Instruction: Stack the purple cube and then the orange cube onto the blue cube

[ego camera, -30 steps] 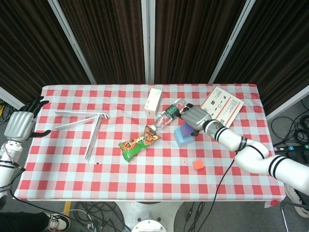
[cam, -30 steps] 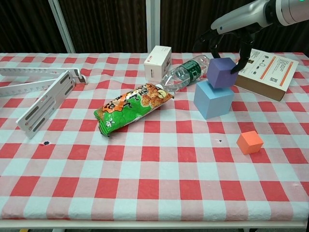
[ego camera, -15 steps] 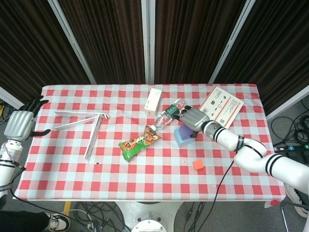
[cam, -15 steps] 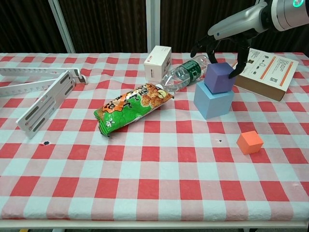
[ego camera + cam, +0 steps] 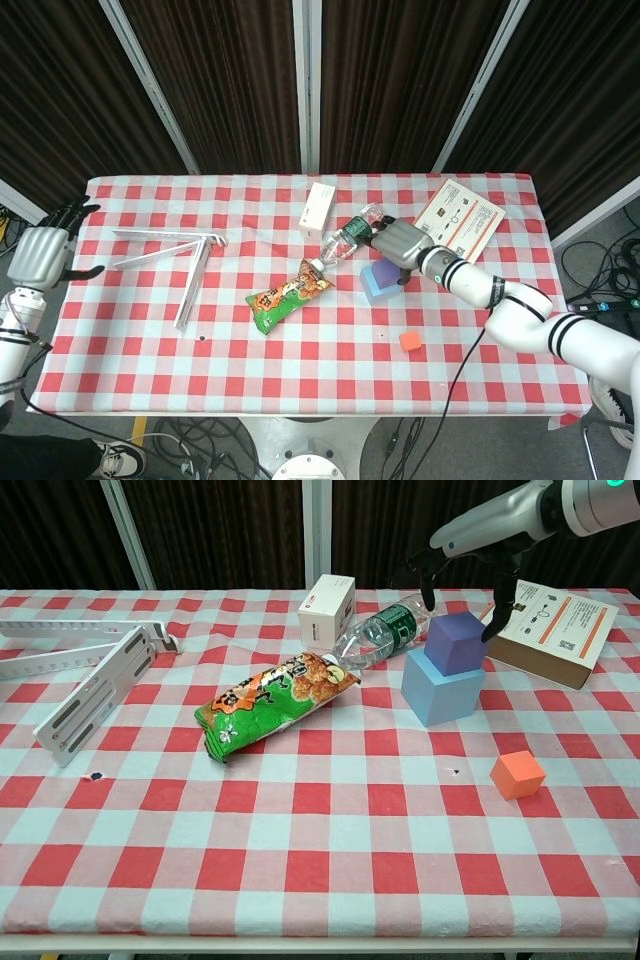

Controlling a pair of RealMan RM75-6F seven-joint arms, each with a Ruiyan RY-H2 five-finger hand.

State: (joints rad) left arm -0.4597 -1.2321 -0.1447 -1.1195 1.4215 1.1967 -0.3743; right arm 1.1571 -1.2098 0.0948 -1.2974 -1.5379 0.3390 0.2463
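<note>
Orange cube point(image 5: 518, 774) sat loose near front, well apart from stack. Purple cube point(image 5: 456, 641) rested on blue cube point(image 5: 442, 687); right hand point(image 5: 470, 565) above, fingers spread, holding nothing. Next up, I'd guess: grab orange, top stack. Left hand point(image 5: 42, 252) idle at left edge, fingers apart.
</note>
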